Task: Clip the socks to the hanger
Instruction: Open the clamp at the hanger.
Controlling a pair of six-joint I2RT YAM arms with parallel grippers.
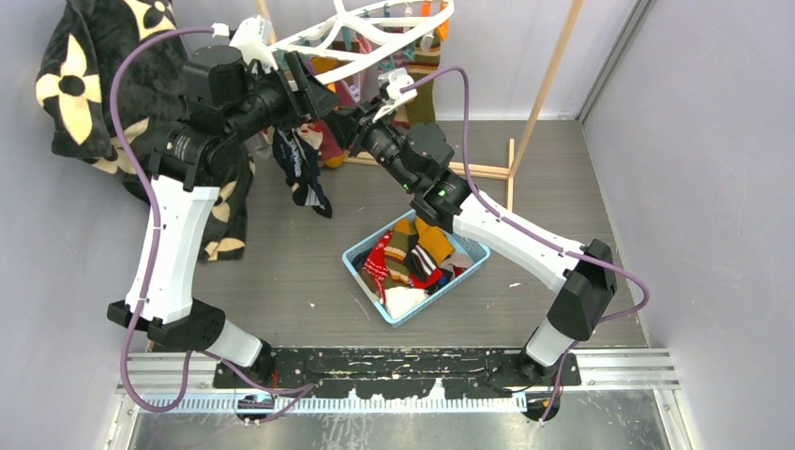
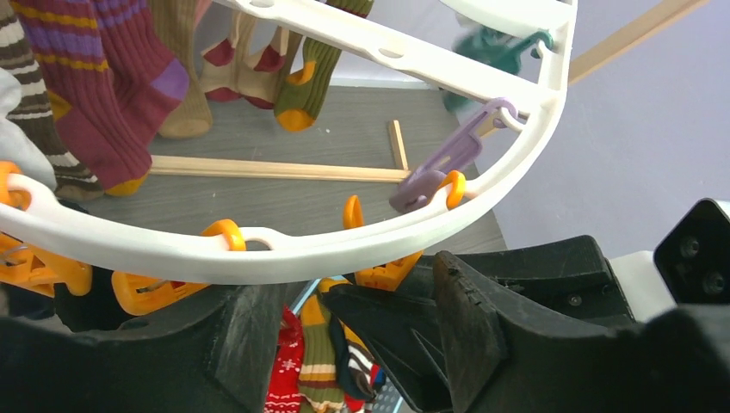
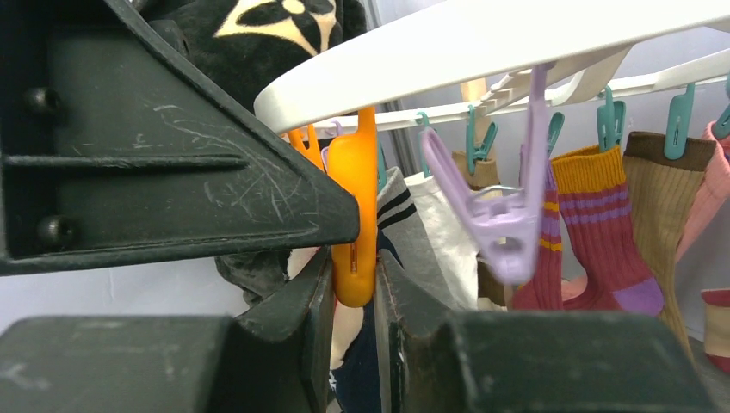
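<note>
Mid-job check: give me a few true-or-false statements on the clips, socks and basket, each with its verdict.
1. The right gripper is pinching an orange clip. True.
2. The basket is empty. False: loose socks fill it.
3. A purple clip dangles from the hanger with nothing in it. True.
4. No sock is clipped to the hanger yet. False: several hang there, among them a maroon striped sock.
5. The black flowered blanket lies in the basket. False: it hangs at the far left, apart from the basket.
</note>
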